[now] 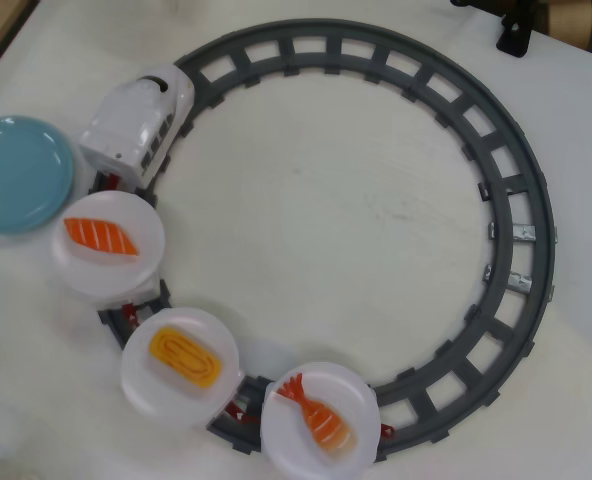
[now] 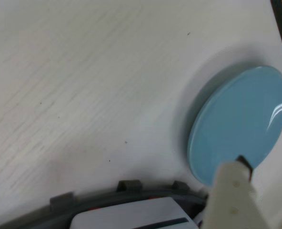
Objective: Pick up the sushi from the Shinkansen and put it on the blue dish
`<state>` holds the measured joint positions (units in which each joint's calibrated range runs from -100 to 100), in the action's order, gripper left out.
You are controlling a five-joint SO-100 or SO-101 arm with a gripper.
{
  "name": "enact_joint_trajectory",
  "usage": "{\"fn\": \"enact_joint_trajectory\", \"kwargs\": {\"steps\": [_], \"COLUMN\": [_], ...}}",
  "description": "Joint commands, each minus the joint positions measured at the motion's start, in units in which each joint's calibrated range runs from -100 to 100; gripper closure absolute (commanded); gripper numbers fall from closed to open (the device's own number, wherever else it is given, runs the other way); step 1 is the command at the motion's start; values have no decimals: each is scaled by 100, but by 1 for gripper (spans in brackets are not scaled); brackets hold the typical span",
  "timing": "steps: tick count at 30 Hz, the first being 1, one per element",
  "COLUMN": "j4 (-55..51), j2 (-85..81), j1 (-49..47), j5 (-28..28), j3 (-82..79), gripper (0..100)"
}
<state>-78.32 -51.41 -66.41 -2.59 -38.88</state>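
Observation:
The shrimp sushi (image 1: 316,415) lies on the round white plate (image 1: 351,395) of the last car, at the bottom of the overhead view. The white Shinkansen (image 1: 136,125) stands on the track at upper left, and part of its white body shows in the wrist view (image 2: 131,217). The blue dish (image 1: 16,172) sits empty left of the train and appears again in the wrist view (image 2: 241,121). My gripper is absent from the overhead view. In the wrist view only one cream finger (image 2: 234,191) shows, just in front of the dish's near rim. I cannot see the other finger.
A grey circular track (image 1: 516,200) lies on the table. A white-striped orange salmon piece (image 1: 100,236) and a yellow egg piece (image 1: 184,357) sit on the other two white plates. A black stand foot (image 1: 516,35) is at the top right. The table's edge runs along the top left.

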Motion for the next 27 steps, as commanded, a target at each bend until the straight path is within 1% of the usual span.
{"fn": "enact_joint_trajectory", "kwargs": {"steps": [1,18,27], "j4": [-11,-2,-28], "j2": [19,60,268], "j1": [-5,3,153], "j5": [29,29,29], "j3": [300,309,931], "gripper": [86,86,85]}}
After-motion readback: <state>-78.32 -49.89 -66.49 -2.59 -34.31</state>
